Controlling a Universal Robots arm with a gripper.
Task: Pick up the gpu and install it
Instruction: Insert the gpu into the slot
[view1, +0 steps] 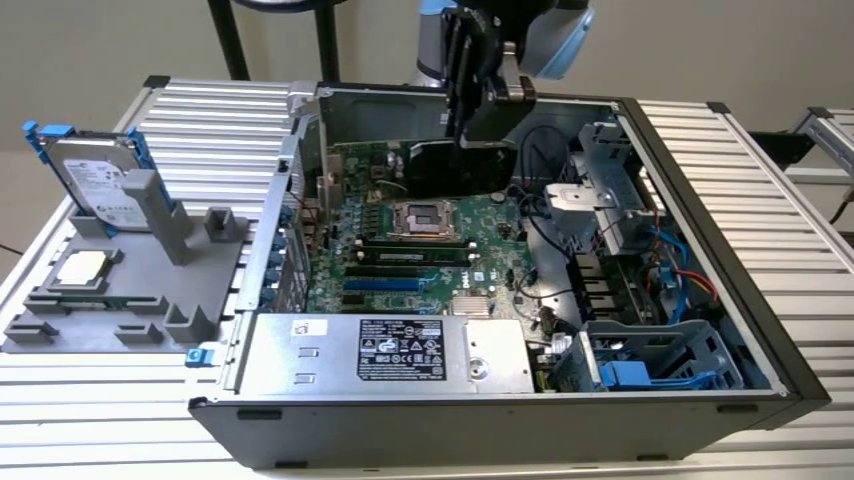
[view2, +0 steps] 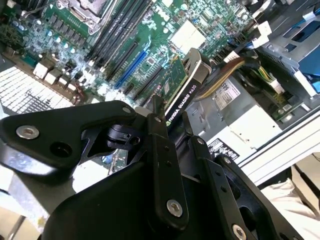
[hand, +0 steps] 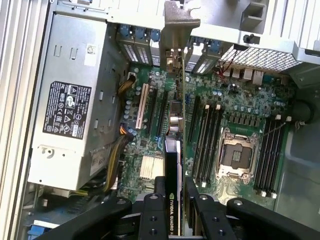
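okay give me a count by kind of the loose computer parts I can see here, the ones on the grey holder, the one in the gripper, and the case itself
Silver hard drive with blue rails, upright on the grey holder: 1
Small square silver CPU chip, flat on the holder: 1
Thin black-covered gpu card, clamped in the black gripper above the green motherboard: 1
Open grey computer case: 1
Green memory stick, on the grey holder: 1
Total: 5
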